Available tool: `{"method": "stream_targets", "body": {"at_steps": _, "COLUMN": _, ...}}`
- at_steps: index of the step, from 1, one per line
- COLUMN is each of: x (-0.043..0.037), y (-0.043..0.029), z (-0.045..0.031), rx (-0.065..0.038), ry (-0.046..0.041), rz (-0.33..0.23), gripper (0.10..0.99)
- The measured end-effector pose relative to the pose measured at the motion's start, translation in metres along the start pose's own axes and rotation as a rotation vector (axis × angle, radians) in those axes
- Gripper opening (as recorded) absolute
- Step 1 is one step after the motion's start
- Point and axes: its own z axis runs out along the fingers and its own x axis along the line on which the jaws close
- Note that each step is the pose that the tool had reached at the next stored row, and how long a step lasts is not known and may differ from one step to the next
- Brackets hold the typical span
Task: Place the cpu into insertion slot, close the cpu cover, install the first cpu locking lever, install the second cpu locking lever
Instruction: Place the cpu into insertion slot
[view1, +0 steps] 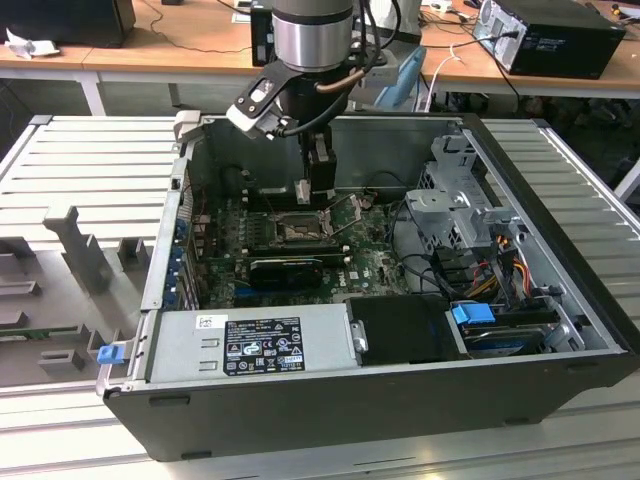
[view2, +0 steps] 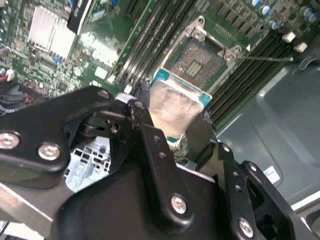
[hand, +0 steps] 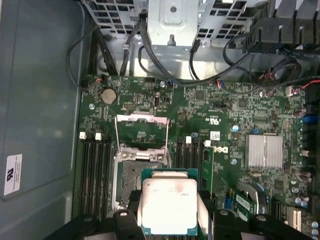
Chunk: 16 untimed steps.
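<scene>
My gripper (hand: 169, 212) is shut on the cpu (hand: 169, 202), a square chip with a silvery-tan face, gripped by two opposite edges between black fingers (hand: 205, 212). It hangs above the green board, off to one side of the insertion slot (hand: 129, 176) and partly overlapping it in the first wrist view. The slot lies bare, a dark square in a metal rim. The cpu cover (hand: 141, 118) is swung open and lies beyond the slot. In the second wrist view the cpu (view2: 176, 107) sits in the gripper (view2: 172, 127), short of the insertion slot (view2: 200, 59). In the exterior view the gripper (view1: 316, 190) hovers just behind the slot (view1: 295, 232).
Long black memory slots (hand: 95, 165) flank the socket on both sides. A finned heat sink (hand: 261, 150) stands on the board. A drive cage (view1: 455, 200) with cables fills the exterior view's right, and a power supply (view1: 255, 340) sits at the front. The case walls (view1: 170, 230) enclose everything.
</scene>
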Motion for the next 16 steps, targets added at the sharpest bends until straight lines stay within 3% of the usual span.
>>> {"method": "stream_targets", "body": {"at_steps": 10, "x": 0.0001, "y": -0.0029, "z": 0.0039, "rx": -0.001, "ry": -0.0001, "rz": 0.003, "gripper": 0.529}}
{"method": "stream_targets", "body": {"at_steps": 16, "x": 0.0005, "y": -0.0065, "z": 0.0233, "rx": -0.001, "ry": -0.0002, "rz": 0.009, "gripper": 0.529}}
